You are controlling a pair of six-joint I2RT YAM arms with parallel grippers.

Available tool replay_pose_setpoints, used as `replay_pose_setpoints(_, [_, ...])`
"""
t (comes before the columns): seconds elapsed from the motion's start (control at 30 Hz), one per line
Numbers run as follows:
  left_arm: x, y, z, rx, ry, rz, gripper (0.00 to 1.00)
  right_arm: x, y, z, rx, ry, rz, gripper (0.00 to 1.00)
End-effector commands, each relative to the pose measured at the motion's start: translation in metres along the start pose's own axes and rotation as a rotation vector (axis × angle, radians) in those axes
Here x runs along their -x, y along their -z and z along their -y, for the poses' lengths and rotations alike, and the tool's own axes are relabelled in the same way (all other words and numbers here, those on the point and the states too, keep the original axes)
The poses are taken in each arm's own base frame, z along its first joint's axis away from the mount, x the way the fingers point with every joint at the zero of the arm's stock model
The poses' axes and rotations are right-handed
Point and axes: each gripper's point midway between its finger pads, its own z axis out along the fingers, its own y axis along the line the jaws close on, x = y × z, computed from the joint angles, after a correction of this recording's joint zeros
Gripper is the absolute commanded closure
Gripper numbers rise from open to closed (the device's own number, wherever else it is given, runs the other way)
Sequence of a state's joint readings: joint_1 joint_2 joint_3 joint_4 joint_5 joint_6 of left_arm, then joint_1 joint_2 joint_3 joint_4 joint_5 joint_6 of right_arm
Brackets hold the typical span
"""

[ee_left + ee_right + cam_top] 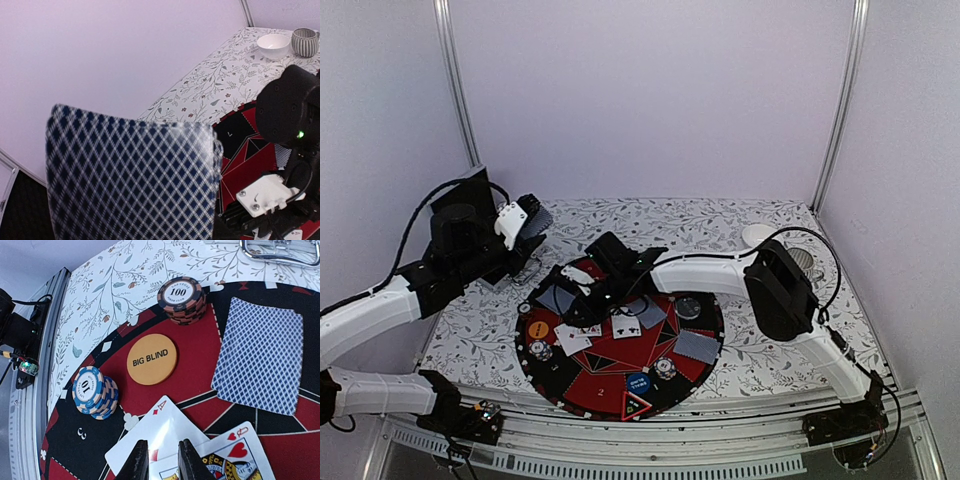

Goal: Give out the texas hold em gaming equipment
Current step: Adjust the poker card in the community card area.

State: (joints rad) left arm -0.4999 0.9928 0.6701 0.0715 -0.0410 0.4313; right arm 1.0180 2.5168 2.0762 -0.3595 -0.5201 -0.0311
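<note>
My left gripper (525, 222) is raised at the back left, shut on a deck of blue-checked playing cards (132, 180) that hides its fingers in the left wrist view. My right gripper (161, 462) hovers low over the round red-black mat (610, 385), jaws slightly apart with nothing between them. Below it lie a face-up ace of diamonds (165, 425) and a queen of hearts (240, 450). Close by are the orange BIG BLIND button (151, 359), a blue chip stack (92, 390), a dark 100 chip stack (181, 297) and face-down cards (262, 355). A blue button (638, 383) and a triangle marker (635, 406) sit at the mat's near edge.
A white bowl (273, 46) and a ribbed grey cup (305, 41) stand at the back right of the floral tablecloth (480, 335). More chips (665, 368) and another face-down card (695, 346) lie on the mat's right side. A metal loop (280, 250) lies just beyond the mat.
</note>
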Motion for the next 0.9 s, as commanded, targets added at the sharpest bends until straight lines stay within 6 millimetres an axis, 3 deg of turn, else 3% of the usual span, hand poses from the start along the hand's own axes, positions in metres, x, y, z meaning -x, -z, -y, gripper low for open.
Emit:
replay_pose_setpoints(0.0, [0.008, 0.0, -0.014, 0.052, 0.027, 0.027, 0.58, -0.003, -0.022, -0.007, 0.036, 0.039, 0.001, 0.78])
replay_pose_setpoints(0.17, [0.008, 0.0, -0.013, 0.047, 0.027, 0.028, 0.58, -0.022, -0.027, 0.008, -0.031, 0.002, -0.05, 0.8])
replay_pose_setpoints(0.43, [0.007, -0.001, -0.012, 0.043, 0.027, 0.028, 0.58, -0.045, -0.003, 0.004, -0.081, -0.004, -0.121, 0.8])
replay_pose_setpoints(0.7, [0.006, -0.002, -0.011, 0.033, 0.026, 0.023, 0.58, -0.033, 0.016, -0.012, -0.063, 0.006, -0.105, 0.8])
replay_pose_setpoints(0.87, [0.005, -0.002, -0.01, 0.03, 0.027, 0.02, 0.58, -0.012, 0.032, -0.026, -0.041, 0.05, -0.08, 0.8])
